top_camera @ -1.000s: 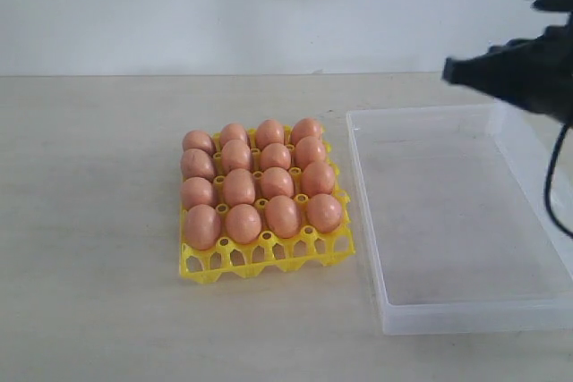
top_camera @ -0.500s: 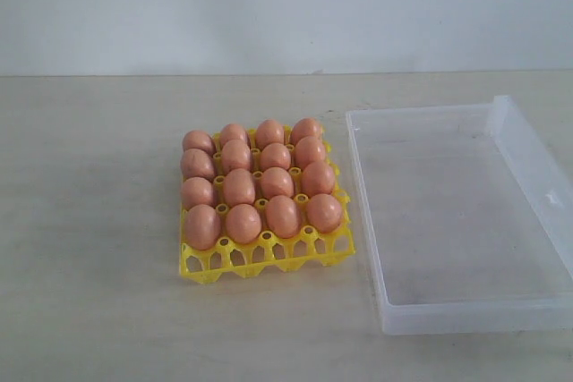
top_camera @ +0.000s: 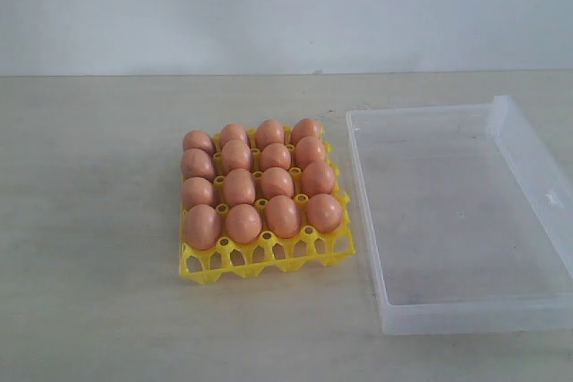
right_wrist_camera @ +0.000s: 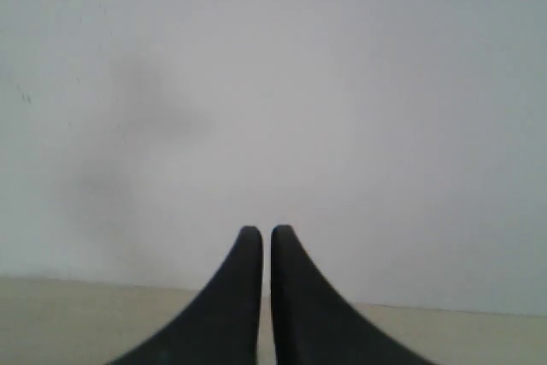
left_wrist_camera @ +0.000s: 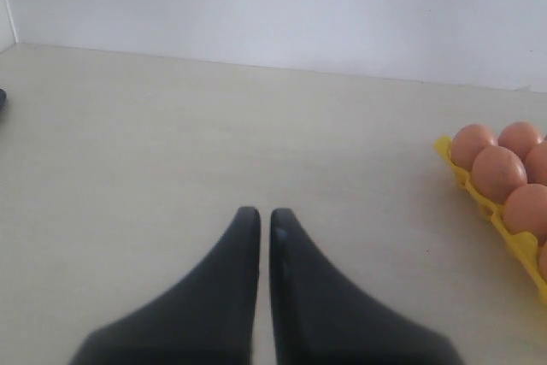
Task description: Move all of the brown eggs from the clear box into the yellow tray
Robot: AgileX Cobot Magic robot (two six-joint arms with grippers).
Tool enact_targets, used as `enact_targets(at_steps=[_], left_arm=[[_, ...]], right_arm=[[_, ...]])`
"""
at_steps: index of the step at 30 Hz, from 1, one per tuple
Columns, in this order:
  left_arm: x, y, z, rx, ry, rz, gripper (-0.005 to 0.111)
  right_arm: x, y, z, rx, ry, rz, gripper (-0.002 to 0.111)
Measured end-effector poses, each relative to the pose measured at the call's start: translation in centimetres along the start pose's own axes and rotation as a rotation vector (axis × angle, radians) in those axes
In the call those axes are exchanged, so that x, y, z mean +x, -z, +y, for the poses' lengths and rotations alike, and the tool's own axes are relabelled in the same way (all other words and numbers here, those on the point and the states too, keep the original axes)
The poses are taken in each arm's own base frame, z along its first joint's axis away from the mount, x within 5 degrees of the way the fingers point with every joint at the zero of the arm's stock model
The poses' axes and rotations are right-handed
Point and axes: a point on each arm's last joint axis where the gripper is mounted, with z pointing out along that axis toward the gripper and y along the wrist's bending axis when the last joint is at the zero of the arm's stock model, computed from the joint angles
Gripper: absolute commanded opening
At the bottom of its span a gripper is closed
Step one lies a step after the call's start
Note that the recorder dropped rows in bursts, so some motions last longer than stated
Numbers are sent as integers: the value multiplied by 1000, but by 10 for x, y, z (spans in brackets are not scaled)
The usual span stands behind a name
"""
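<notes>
– Since the count is open, what does the square bright yellow plastic egg tray (top_camera: 269, 261) hold?

– Item one: sixteen smooth orange-brown eggs (top_camera: 260, 181), four rows of four, centre of the exterior view. Each sits in its own cup. Posts between the cups keep them apart, so none should roll.

– And the shallow clear plastic box (top_camera: 466, 315)?

– Item two: right of the tray, no egg in it, only its frosted floor and low walls. By my judgement the transfer has not begun.

– Arms?

– Neither shows in the exterior view. Left jaws: pressed together, grasping nothing, over bare pale tabletop (top_camera: 89, 221), with the tray's eggs (left_wrist_camera: 498, 173) at the right edge of that wrist view. Right jaws: likewise clenched on nothing, facing a pale wall, with a strip of tabletop along the bottom. Both look clear of the load, probably so nothing gets knocked.

– Clearances?

– Box's left wall stands just beside the tray's right edge, so the gap is tight. Box's right wall runs to the frame edge. Wide bare tabletop lies left of the tray and in front of it. Any approach is easiest from those sides.
</notes>
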Motion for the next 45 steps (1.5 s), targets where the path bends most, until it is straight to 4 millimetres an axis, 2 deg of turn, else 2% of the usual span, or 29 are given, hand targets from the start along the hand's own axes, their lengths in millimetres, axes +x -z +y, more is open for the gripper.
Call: enact_targets(at_steps=[3, 5, 10, 17, 19, 22, 24, 25, 26, 28, 29, 33, 35, 38, 45], left_arm=[[0, 0, 0, 0, 0, 0, 4], [0, 0, 0, 0, 0, 0, 4], [0, 0, 0, 0, 0, 0, 4], [0, 0, 0, 0, 0, 0, 4], [0, 0, 0, 0, 0, 0, 4], [0, 0, 0, 0, 0, 0, 4], [0, 0, 0, 0, 0, 0, 4], [0, 0, 0, 0, 0, 0, 4], [0, 0, 0, 0, 0, 0, 4], [0, 0, 0, 0, 0, 0, 4], [0, 0, 0, 0, 0, 0, 4], [0, 0, 0, 0, 0, 1, 4], [0, 0, 0, 0, 0, 0, 4], [0, 0, 0, 0, 0, 0, 4], [0, 0, 0, 0, 0, 0, 4]], right_arm=[[-10, 22, 2, -36, -93, -66, 0], [-10, 32, 9, -115, -102, -37, 0], [13, 50, 34, -404, -51, 226, 0], [36, 61, 38, -470, -15, 502, 0], [31, 55, 31, -386, 26, 420, 0], [6, 41, 12, -162, 85, 83, 0], [5, 42, -1, -18, 59, -145, 0], [23, 49, -8, 43, 24, -249, 0], [38, 53, -10, 56, 3, -261, 0], [84, 63, -14, 72, -83, -244, 0], [99, 67, -14, 75, -118, -187, 0], [131, 77, -14, 145, -130, 96, 0], [145, 79, -14, 159, -143, 243, 0], [155, 82, -14, 167, -122, 345, 0], [156, 83, -14, 178, -149, 362, 0]])
